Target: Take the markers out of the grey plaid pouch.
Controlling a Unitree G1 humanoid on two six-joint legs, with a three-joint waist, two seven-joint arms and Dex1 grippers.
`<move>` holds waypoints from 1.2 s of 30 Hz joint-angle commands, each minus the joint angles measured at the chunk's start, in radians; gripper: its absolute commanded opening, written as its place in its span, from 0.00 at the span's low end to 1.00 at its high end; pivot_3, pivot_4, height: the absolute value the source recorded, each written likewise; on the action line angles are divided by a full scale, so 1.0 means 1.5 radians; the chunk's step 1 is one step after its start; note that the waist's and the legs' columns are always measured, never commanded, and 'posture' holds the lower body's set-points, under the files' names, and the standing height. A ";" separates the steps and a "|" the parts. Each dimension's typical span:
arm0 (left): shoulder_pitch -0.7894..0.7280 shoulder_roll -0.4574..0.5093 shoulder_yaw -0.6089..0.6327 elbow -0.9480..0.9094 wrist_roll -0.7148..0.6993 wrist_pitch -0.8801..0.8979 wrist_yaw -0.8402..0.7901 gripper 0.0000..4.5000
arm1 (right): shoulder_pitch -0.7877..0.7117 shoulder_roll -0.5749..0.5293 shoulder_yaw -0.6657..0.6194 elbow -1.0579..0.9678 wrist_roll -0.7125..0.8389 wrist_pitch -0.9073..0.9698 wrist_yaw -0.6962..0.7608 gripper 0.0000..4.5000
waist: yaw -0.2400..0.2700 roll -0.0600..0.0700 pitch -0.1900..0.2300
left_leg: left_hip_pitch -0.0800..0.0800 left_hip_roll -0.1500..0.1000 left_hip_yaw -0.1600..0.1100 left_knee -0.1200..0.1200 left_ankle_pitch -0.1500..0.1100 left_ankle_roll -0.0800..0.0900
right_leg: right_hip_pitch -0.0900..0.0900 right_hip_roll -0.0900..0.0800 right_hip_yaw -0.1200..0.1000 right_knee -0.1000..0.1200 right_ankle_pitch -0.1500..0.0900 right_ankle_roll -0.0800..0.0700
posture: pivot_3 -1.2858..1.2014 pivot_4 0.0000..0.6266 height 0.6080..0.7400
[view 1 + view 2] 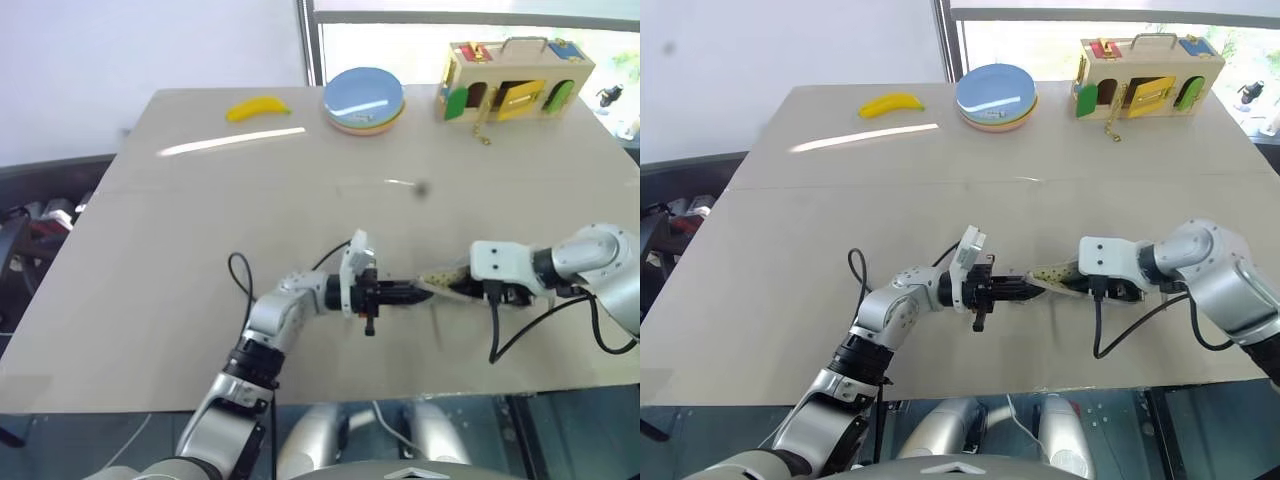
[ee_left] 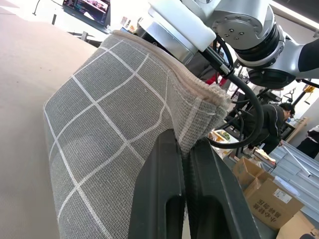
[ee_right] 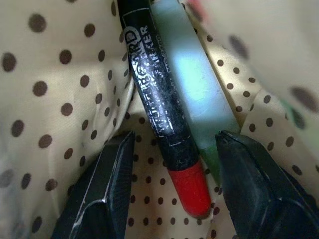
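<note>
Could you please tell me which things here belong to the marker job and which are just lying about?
Belonging to the job:
- grey plaid pouch, pinched by the left gripper
- dark marker with a red end and green marker, between the open fingers of the right gripper

Lying about:
- banana
- stacked plates
- wooden toy box

pouch [image 2: 114, 134]: grey, pale grid | lining [image 3: 55, 99]: tan, dark dots | marker [image 3: 159, 109]: black, red end

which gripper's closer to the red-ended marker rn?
Right. The right gripper is inside the grey plaid pouch, open fingers either side of the dark marker with the red end. The left gripper is outside, pinching the pouch's fabric edge.
</note>
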 commanded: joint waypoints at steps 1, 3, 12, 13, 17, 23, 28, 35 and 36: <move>0.003 -0.001 -0.003 -0.015 -0.009 -0.004 -0.014 0.00 | 0.008 0.014 0.005 0.040 -0.029 -0.027 -0.008 0.46 | 0.000 0.000 0.000 | 0.000 0.000 0.000 0.000 0.000 0.000 | 0.000 0.000 0.000 0.000 0.000 0.000 | 0.52 0.24 1.00; 0.004 0.000 -0.004 -0.016 -0.008 -0.003 -0.015 0.00 | 0.006 0.019 -0.002 0.048 -0.030 -0.034 -0.006 0.29 | 0.000 -0.001 0.000 | 0.001 0.000 0.000 0.000 0.000 0.000 | 0.000 0.000 0.000 0.000 0.000 0.000 | 0.52 0.24 1.00; 0.012 0.003 -0.010 -0.024 -0.006 -0.004 -0.014 0.00 | 0.013 0.013 -0.052 0.022 -0.010 -0.018 0.002 0.05 | 0.000 -0.001 0.000 | 0.001 0.000 0.000 0.000 0.000 0.000 | 0.000 0.000 0.000 0.001 0.000 0.000 | 0.52 0.24 1.00; 0.013 0.004 -0.010 -0.025 -0.006 -0.004 -0.014 0.00 | 0.015 0.011 -0.063 0.012 0.001 -0.008 0.005 0.05 | 0.000 -0.001 0.000 | 0.001 0.000 0.000 0.000 0.000 0.000 | 0.000 0.000 0.000 0.001 0.000 0.000 | 0.52 0.24 1.00; 0.016 0.009 -0.009 -0.028 -0.005 -0.007 -0.014 0.00 | 0.006 -0.015 -0.116 -0.042 0.042 0.039 0.024 0.05 | 0.001 0.000 0.000 | 0.000 0.000 0.000 0.000 0.000 0.000 | 0.000 0.000 0.000 0.001 0.000 0.000 | 0.52 0.24 1.00; 0.018 0.011 -0.008 -0.023 0.001 -0.019 -0.009 0.00 | 0.012 -0.066 -0.190 -0.123 0.119 0.106 0.053 0.05 | 0.002 0.000 0.000 | 0.000 0.000 0.000 0.000 0.000 0.000 | 0.000 0.000 0.000 0.000 0.000 0.000 | 0.52 0.24 1.00; 0.014 0.006 -0.005 -0.014 0.007 -0.033 0.000 0.00 | 0.023 -0.076 -0.220 -0.171 0.173 0.152 0.056 0.05 | 0.002 0.000 0.000 | 0.000 0.000 0.000 0.000 0.000 0.000 | 0.000 0.000 0.000 0.000 0.000 0.000 | 0.52 0.24 1.00; -0.013 -0.017 0.020 0.020 0.013 -0.067 0.031 0.00 | 0.066 -0.081 -0.229 -0.215 0.235 0.191 0.053 0.05 | 0.003 0.000 0.000 | -0.001 0.000 0.000 0.000 0.000 0.000 | 0.000 0.000 0.000 0.000 0.000 0.000 | 0.52 0.24 1.00; -0.015 -0.018 0.020 0.021 0.013 -0.068 0.032 0.00 | 0.064 -0.077 -0.220 -0.215 0.232 0.192 0.044 0.05 | 0.003 0.000 0.000 | -0.001 0.000 0.000 0.000 0.000 0.000 | 0.000 0.000 0.000 0.000 0.000 0.000 | 0.52 0.24 1.00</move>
